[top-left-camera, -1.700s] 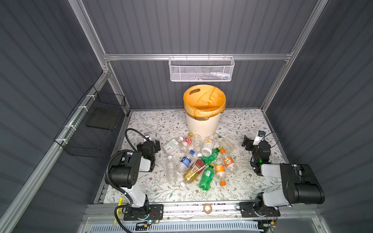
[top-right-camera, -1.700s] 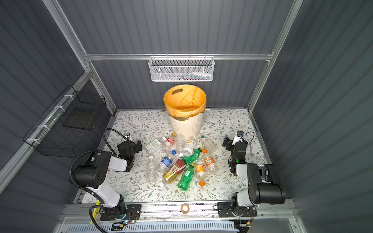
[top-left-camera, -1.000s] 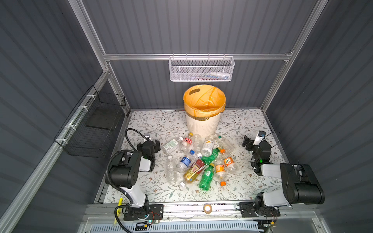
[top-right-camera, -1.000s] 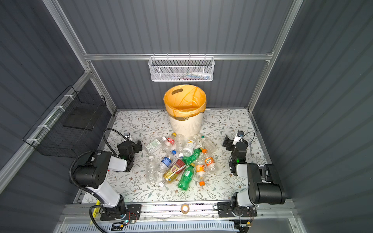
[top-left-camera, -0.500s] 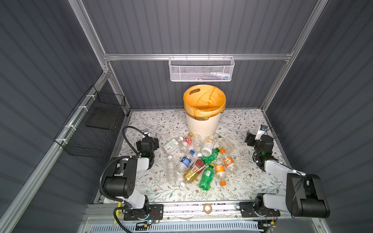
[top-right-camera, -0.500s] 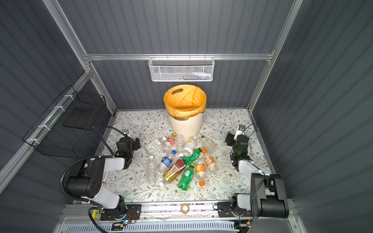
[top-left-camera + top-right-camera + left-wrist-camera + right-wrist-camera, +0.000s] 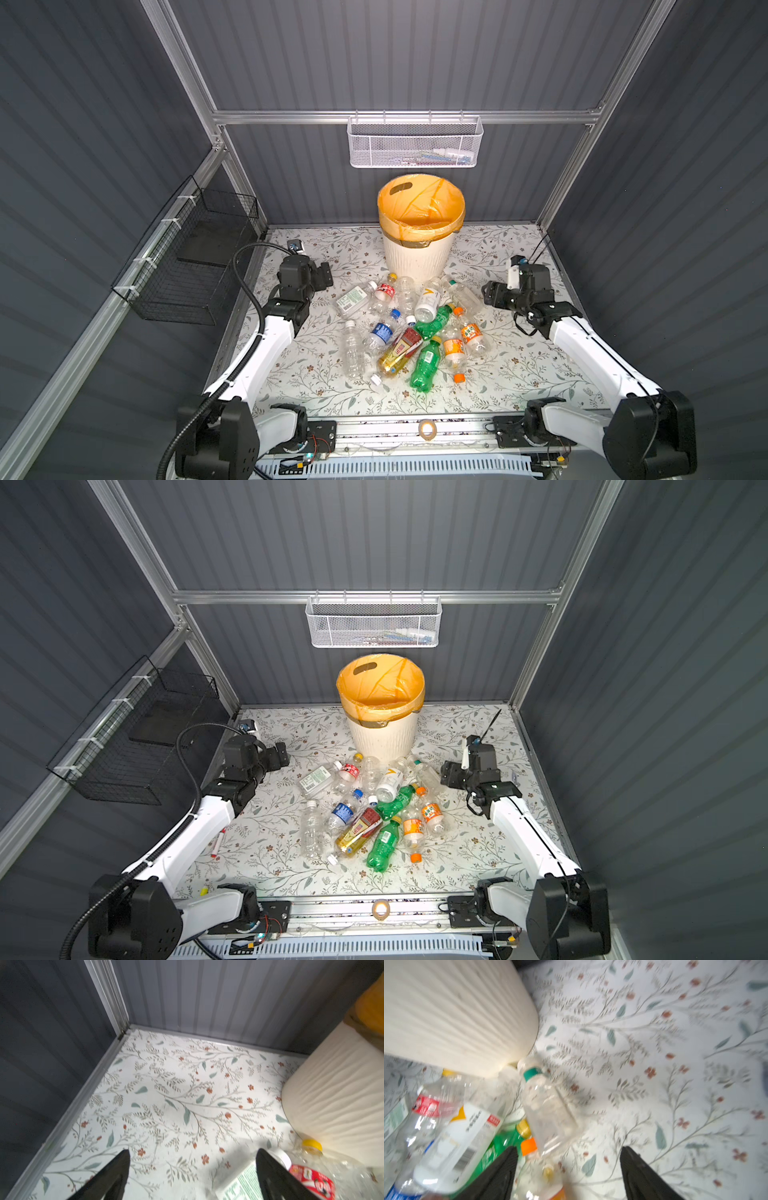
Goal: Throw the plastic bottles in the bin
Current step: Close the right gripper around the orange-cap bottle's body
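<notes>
Lying in a loose heap on the floral tabletop [image 7: 316, 386], the plastic bottles [image 7: 411, 328] are crowding just in front of the bin [image 7: 417, 257], and the nearest ones are touching its ribbed wall. Both top views are looking down into the bin's orange bag [image 7: 419, 203]. The left wrist view is catching only a sliver of that orange above the cream wall, and the right wrist view is showing the wall alone.

The left gripper [image 7: 322, 274] is hovering at the heap's left edge. Only its own wrist view is making its state plain: the jaws are standing wide apart with bare tabletop between them. A bottle with a green-printed label [image 7: 239, 1186] is lying right at one finger, and a red-labelled bottle [image 7: 311, 1180] is lying just beyond it.

The right gripper [image 7: 490, 293] is hovering at the heap's right edge, looking small in the top views. The right wrist view, though blurred, is showing the jaws parted and clamping nothing. A clear bottle with a teal band [image 7: 548, 1113] is lying just ahead of them, its neck pointing toward the bin.

A red pen [image 7: 218, 843] is showing in a top view beside the left forearm, and neither wrist view is taking it in.
</notes>
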You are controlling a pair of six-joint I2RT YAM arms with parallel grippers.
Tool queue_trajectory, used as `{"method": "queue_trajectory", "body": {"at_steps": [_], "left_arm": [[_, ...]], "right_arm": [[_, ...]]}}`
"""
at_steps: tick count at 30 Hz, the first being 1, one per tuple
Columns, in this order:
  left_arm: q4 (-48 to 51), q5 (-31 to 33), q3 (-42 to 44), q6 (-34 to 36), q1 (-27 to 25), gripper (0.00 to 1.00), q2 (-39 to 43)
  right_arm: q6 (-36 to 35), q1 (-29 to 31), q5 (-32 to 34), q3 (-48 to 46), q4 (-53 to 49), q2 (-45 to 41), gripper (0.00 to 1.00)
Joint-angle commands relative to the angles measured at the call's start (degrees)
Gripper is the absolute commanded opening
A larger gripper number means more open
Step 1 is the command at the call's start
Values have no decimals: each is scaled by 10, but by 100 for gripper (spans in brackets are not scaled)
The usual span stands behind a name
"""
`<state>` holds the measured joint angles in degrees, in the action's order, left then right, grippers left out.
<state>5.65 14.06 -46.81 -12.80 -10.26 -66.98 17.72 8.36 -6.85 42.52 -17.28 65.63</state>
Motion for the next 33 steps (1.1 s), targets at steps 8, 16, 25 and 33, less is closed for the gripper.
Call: {"method": "queue_trajectory", "body": {"at_steps": [8,16,25,33], "left_arm": [[64,-77,21,-50,-3,96,-9],[57,-91,12,-53,-5,97,-33],[53,-91,11,-53,-5,98,-52],[39,-100,14,-60,-5,98,-62]], "right_arm": [[26,70,-18,-32,-70,29,78],[41,106,-16,-36,-53,85,78],[62,134,18,-37,-32,128,73],[78,138,16,-44,-28,112,59]]}}
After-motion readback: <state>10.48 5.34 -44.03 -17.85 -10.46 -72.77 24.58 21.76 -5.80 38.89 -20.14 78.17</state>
